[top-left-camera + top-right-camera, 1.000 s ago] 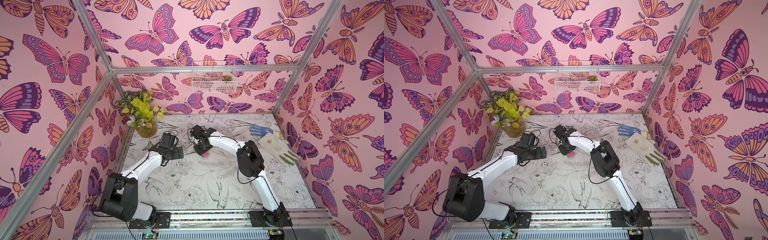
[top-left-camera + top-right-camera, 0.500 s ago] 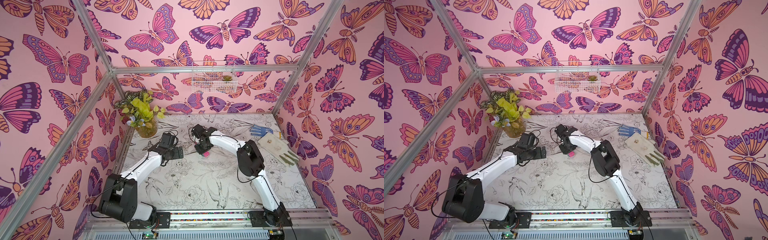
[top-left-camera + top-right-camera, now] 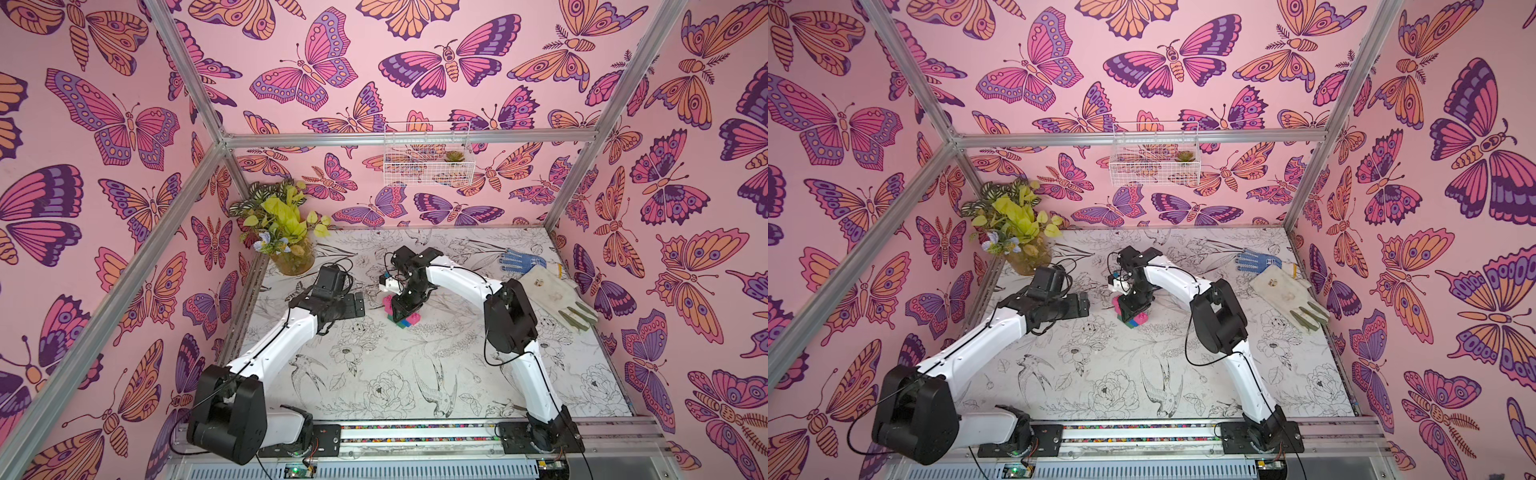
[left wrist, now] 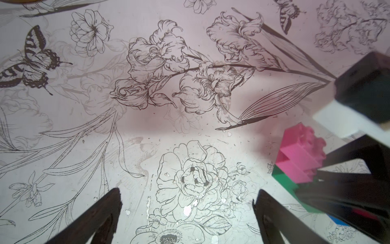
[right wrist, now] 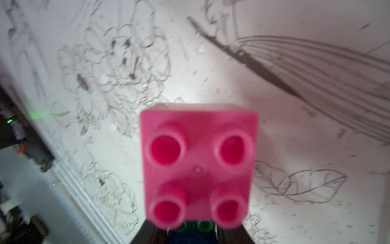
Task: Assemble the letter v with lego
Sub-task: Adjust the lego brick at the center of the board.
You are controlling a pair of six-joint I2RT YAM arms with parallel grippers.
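Bimanual cell, both arms reaching inward. The right fingers (image 3: pixel 406 307) are closed upon the lego cluster (image 3: pixel 405 322), a group of small studded plastic bricks in pink, green and blue. It sits toward the rear middle of the floral-printed white bench (image 3: pixel 374 374). Whether it rests on the surface or is held just clear cannot be told. In the left wrist view, pink bricks (image 4: pixel 299 156) step up over a green brick (image 4: pixel 285 179), clamped between dark bars, with a sliver of blue at the edge. In the right wrist view a pink four-stud square (image 5: pixel 198 164) fills the frame, with green studs (image 5: pixel 203 225) beneath it. The left fingers (image 3: pixel 355 304) stand fully apart, holding nothing, just beside the cluster. A blue dotted fabric glove (image 3: pixel 521 262) and a pale work glove (image 3: pixel 555 297) lie well apart from it, at the bench's right rear.
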